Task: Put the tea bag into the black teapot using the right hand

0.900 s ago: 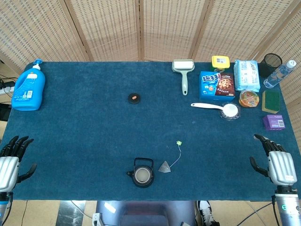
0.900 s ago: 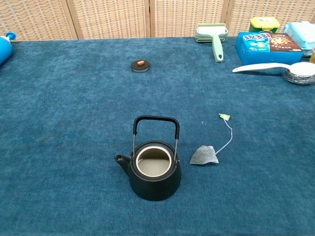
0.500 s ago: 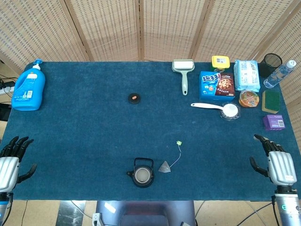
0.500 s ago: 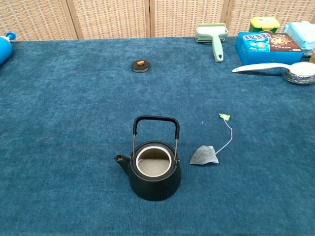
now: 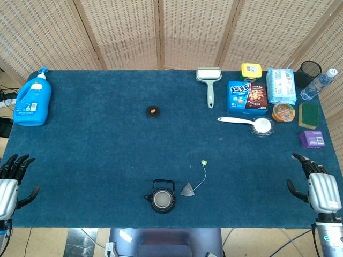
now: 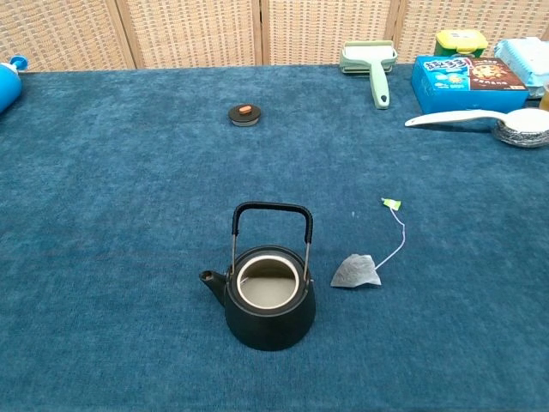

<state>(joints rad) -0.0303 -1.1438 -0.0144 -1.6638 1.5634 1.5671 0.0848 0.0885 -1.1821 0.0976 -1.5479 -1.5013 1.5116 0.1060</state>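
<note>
Tea bag (image 6: 355, 271) lies flat on the blue counter (image 6: 129, 223), lower centre of the chest view, just right of the black teapot (image 6: 269, 300); grey, pyramid-shaped pouch, thin white string curling up to a small green tag (image 6: 391, 203). Teapot upright, lid off, handle raised, pale interior showing. Right robot hand (image 5: 320, 188) at lower right of the head view, fingers spread, holding nothing. Left robot hand (image 5: 9, 187) at lower left, likewise spread and empty.

both robot hands (image 5: 10, 184) (image 5: 320, 188) empty, fingers apart
</note>
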